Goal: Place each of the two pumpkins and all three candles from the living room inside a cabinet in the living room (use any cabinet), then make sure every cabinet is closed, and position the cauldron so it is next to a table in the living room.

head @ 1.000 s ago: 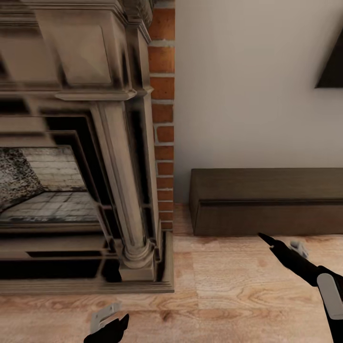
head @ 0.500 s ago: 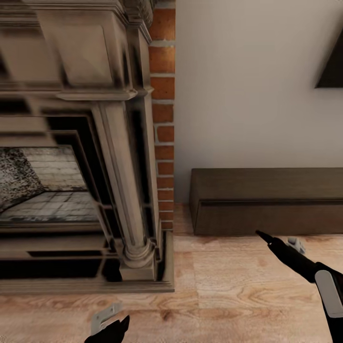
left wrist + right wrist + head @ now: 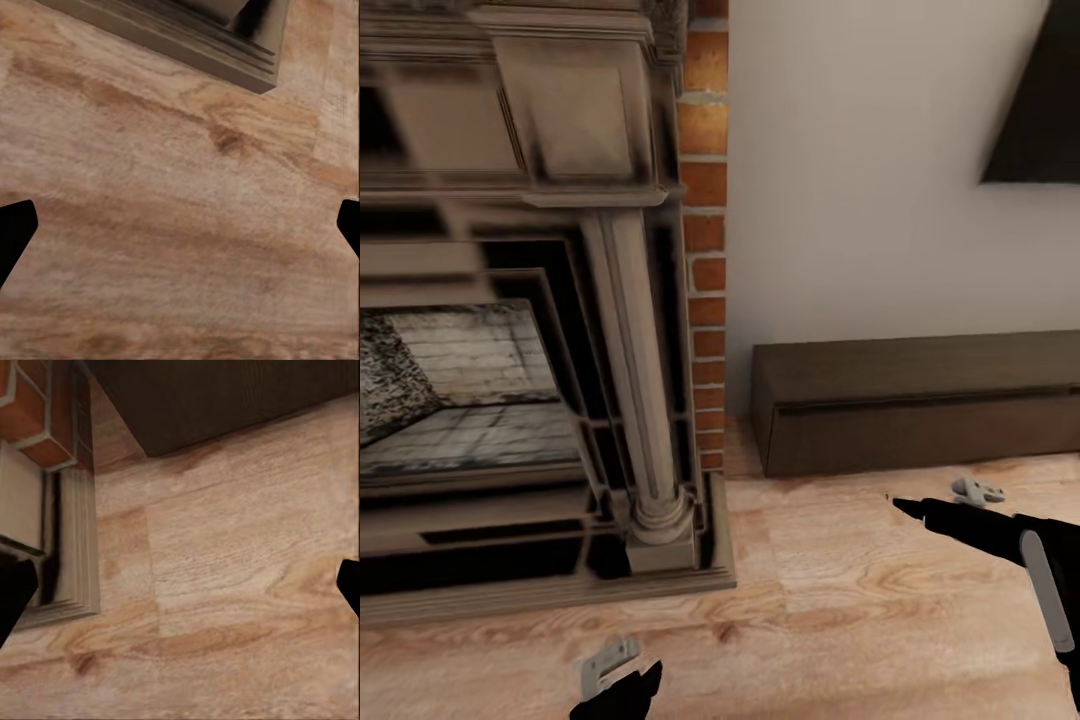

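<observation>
Closed cabinet [image 3: 920,405] against the wall beside the fireplace [image 3: 540,350]; both end effectors, left [image 3: 180,229] and right [image 3: 180,585], spread apart and empty, so driving closer risks the right arm striking its drawer front.

A tall carved grey-brown stone fireplace [image 3: 560,330] with a pale brick-lined hearth stands against a red brick column [image 3: 705,230]. Beside it runs a plain off-white wall [image 3: 860,180], above a light wood-plank floor [image 3: 830,610].
</observation>
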Available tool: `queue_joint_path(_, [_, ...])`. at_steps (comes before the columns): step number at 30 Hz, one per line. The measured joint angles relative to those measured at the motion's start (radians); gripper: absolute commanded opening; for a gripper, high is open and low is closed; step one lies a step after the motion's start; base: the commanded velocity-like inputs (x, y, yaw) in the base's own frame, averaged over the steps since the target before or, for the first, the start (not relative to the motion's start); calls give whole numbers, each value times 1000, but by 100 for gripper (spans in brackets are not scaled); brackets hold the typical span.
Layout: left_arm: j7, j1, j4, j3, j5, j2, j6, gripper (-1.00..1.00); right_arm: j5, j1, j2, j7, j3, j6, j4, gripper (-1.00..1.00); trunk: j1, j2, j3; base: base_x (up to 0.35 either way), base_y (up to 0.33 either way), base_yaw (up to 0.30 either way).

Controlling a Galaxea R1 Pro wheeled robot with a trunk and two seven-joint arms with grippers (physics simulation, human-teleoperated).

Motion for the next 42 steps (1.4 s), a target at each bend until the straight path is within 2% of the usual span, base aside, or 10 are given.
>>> queue_joint_path(3, [4, -6, 1, -21, -39, -31, 6, 100, 110, 1, -7, 3, 2, 6, -9, 100, 0, 0, 0, -160, 299, -294])
queue_joint_path(4, [7, -54, 50, -50, -68, -83, 58, 100, 176, 1, -10, 6, 2, 8, -16, 100, 0, 0, 0, -187, 286, -297])
queue_joint_path(7, [6, -180, 215, -92, -76, -154, 99, 100, 188, 3, -11, 6, 2, 10, -39, 100, 0, 0, 0, -198, 277, -297])
queue_joint_path(14, [6, -372, 368, -145, -75, -226, 180, 100, 192, 39, -11, 6, 3, 12, -93, 100, 0, 0, 0, -213, 246, -298])
queue_joint_path(15, [-2, -468, 440, -150, -58, -242, 213, 100, 211, 43, -12, 5, 2, 31, -93, 100, 0, 0, 0, -195, 109, -298])
queue_joint_path(16, [-3, -513, 464, -151, -47, -247, 215, 100, 227, 44, -13, 4, 0, 31, -89, 100, 0, 0, 0, -125, 70, -298])
queue_joint_path(19, [-3, -536, 493, -160, -24, -253, 206, 100, 263, 44, -12, 3, -2, 31, -49, 100, 0, 0, 0, -61, 34, -298])
queue_joint_path(25, [-2, -491, 506, -170, -19, -247, 28, 100, 341, 36, 2, -37, 0, 31, 64, 100, 0, 0, 0, -12, 7, -298])
queue_joint_path(29, [35, -481, 514, -228, -20, -243, -9, 100, 391, 34, 9, -98, 0, 31, 80, 100, 0, 0, 0, -1, 1, -298])
queue_joint_path(42, [40, -478, 511, -218, -13, -239, 9, 100, 397, 43, 28, -105, 1, 31, 13, 100, 0, 0, 0, 0, 0, -298])
